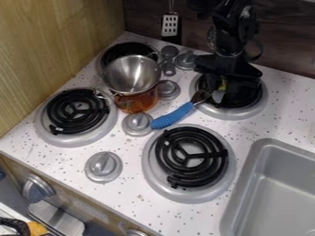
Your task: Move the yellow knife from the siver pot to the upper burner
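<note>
Knife (218, 96) with a yellow handle is at the upper right burner (232, 113), directly below the black tool (227, 85); how far open that is, and whether it grips the handle, I cannot tell. Silver pot (130, 73) stands near the upper left burner (100, 64), with a blue-handled utensil (173, 116) lying between burners on the tabletop (138, 196).
</note>
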You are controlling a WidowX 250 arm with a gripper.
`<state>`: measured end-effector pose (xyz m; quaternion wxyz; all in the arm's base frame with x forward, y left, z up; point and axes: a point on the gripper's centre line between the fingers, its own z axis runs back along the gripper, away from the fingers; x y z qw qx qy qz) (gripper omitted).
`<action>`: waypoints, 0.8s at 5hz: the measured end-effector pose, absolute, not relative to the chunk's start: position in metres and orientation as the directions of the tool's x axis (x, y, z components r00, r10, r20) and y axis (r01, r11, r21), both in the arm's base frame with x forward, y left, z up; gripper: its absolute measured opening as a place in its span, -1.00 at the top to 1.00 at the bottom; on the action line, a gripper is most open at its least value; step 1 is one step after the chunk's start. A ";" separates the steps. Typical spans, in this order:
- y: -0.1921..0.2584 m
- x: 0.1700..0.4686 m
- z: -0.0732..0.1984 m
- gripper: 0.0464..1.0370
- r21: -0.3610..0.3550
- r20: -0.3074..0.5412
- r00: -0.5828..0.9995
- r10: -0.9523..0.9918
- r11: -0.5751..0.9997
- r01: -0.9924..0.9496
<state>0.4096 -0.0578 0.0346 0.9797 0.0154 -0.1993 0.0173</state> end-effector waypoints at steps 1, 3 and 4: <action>-0.059 0.412 0.036 -0.33 0.022 0.406 0.914 0.013 0.999 -0.024; -0.055 0.408 0.032 -0.93 0.049 0.398 0.917 0.020 0.998 -0.043; -0.056 0.400 0.033 -0.93 0.064 0.356 0.934 0.032 0.996 -0.058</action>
